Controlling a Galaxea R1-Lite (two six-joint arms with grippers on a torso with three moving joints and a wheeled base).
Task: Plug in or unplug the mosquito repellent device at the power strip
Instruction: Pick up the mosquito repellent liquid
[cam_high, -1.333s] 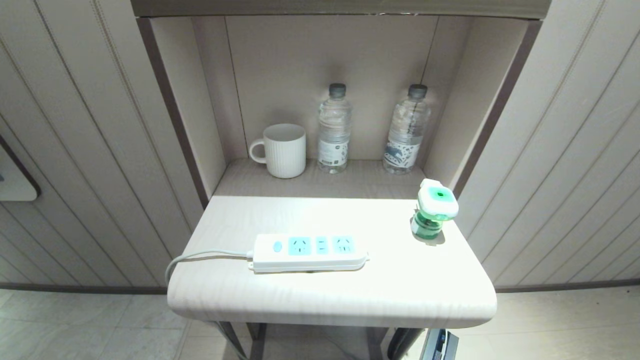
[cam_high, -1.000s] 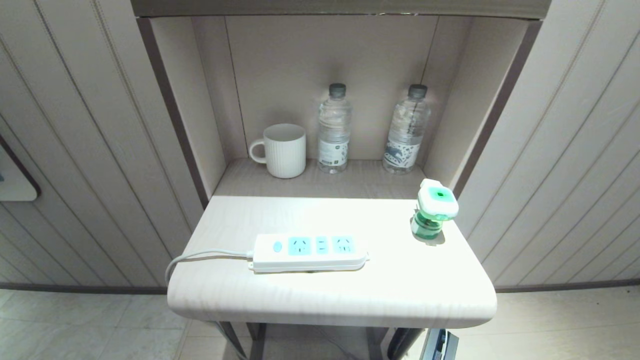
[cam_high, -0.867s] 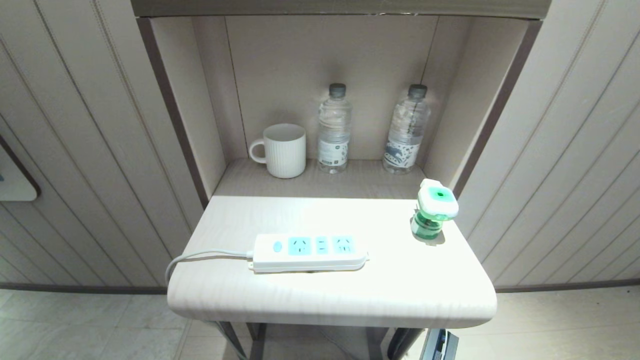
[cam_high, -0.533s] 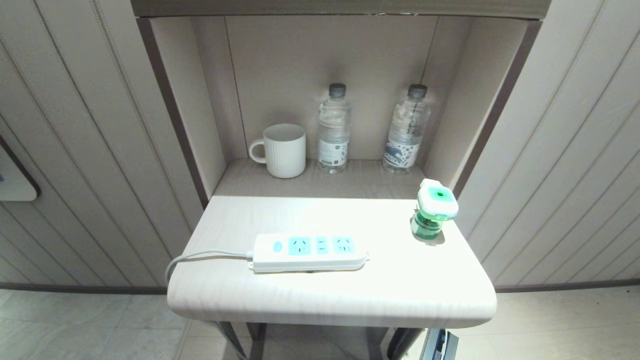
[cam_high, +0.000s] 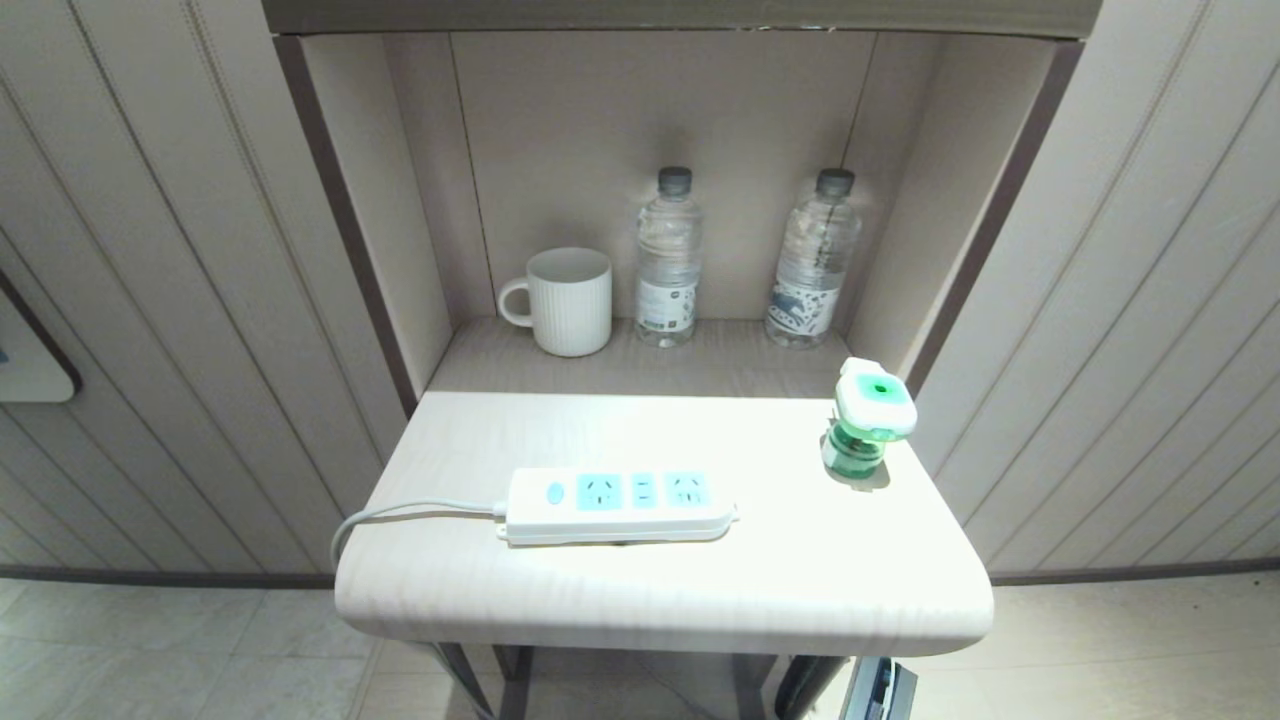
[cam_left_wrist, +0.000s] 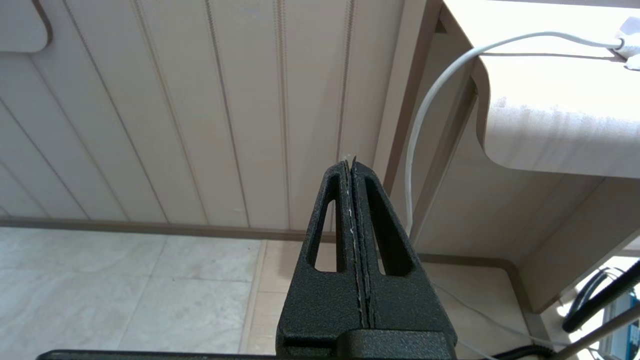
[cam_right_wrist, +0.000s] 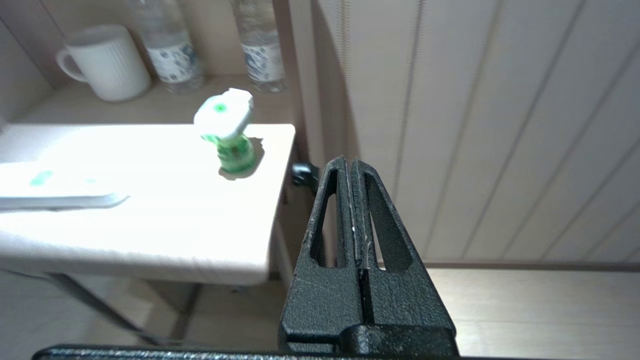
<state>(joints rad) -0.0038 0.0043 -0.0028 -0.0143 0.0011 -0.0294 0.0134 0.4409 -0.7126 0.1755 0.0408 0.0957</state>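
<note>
Both of my pincers were pressed fully closed and held nothing: my right pincer (cam_right_wrist: 352, 165) hung off the tabletop's right edge, above its level, pointing toward the panelled wall, and my left pincer (cam_left_wrist: 350, 164) sat beside the tabletop's left end, about at its height. Before me stood the tabletop (cam_high: 800, 570), pale wood with rounded front corners, running back into a recessed shelf (cam_high: 720, 362). Across its middle lay the power strip (cam_high: 618, 505), flat, sockets up and all of them unoccupied, its cord (cam_high: 400, 515) trailing off the left edge. On the shelf stood two water bottles (cam_high: 668, 262) and a white ribbed mug (cam_high: 568, 300), all upright. Near the tabletop's right rear corner stood the mosquito repellent device (cam_high: 866, 418), unplugged, well apart from the strip, its white head upright on the green bottle.
</note>
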